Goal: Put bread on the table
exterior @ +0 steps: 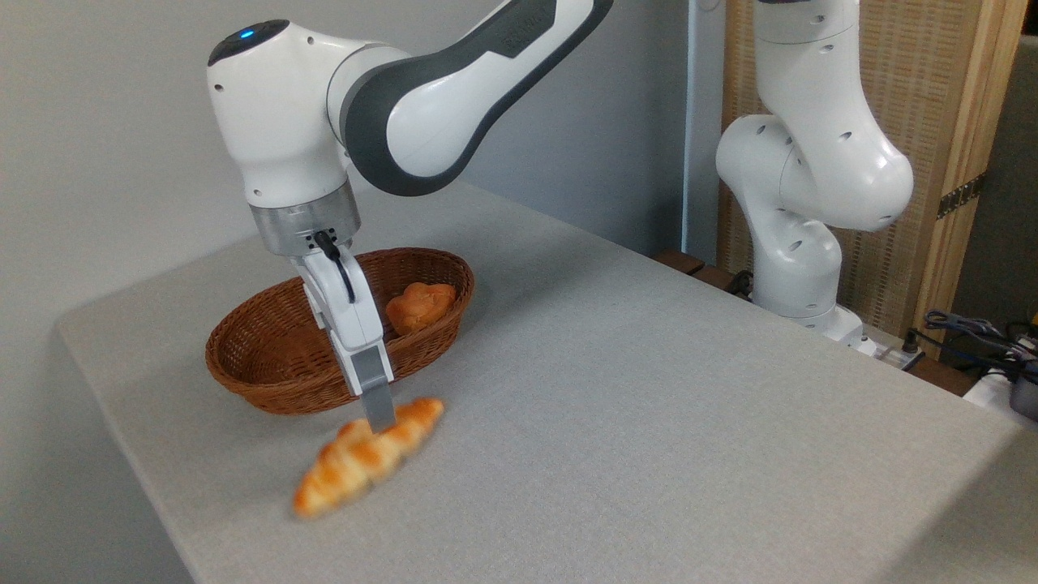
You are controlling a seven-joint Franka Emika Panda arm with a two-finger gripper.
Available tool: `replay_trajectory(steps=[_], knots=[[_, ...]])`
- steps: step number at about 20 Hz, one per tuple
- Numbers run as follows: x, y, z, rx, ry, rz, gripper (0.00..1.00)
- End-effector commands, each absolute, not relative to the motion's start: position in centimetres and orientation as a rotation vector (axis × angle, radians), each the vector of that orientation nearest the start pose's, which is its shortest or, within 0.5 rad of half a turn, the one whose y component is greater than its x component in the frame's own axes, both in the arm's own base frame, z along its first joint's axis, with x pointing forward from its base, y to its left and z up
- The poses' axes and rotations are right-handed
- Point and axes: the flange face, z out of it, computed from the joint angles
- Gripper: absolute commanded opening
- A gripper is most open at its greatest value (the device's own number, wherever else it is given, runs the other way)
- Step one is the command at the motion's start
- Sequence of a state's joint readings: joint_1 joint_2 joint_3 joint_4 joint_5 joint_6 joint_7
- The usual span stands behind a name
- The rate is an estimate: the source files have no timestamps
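The croissant (369, 456) lies on the desk (649, 422), just in front of the basket (268, 357) and outside it. Its picture is blurred, so I cannot tell if it rests fully on the cloth or is a little above it. Its long axis goes from the lower left to the upper right, so one end points toward the near edge of the desk and the other end toward the basket.

The gripper (378, 418) comes down from above and meets the croissant near the middle of its length, at the far edge. Only one finger (377, 405) shows clearly; the other is hidden behind it. For this reason I cannot tell if the gripper pinches the croissant or is already spread. The finger touches the croissant or stands very close to it.

A second bread (420, 305) remains in the basket, against the right inner wall, behind the gripper. The basket stands near the left back part of the desk. The arm (454, 89) reaches over from the right, where its base (811, 243) stands beside the desk.

In my judgement the croissant is almost placed. The next move probably needs a straight lift, because the basket rim is just beside the gripper.
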State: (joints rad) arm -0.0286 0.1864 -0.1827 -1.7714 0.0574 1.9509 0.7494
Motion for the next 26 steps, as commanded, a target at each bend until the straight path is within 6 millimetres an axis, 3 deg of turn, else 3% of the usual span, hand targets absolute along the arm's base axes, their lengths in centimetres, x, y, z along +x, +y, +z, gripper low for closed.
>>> replay_trajectory(steps=[1,4,6,8,11,15,26], knots=[[60.3,-11.8,46.3,-2.725,1.486,-0.018,1.0],[60.7,-9.3,49.4,-2.753,1.402,-0.097,1.0],[60.4,-8.2,53.8,-2.808,1.324,-0.215,1.0],[59.2,-6.4,56.8,-2.924,1.205,-0.295,1.0],[57.4,-5.1,58.8,-3.009,1.17,-0.178,1.0],[55.5,-5.2,60.1,-3.078,1.082,-0.029,1.0],[55.3,-3.3,60.8,-3.01,1.055,-0.015,1.0]])
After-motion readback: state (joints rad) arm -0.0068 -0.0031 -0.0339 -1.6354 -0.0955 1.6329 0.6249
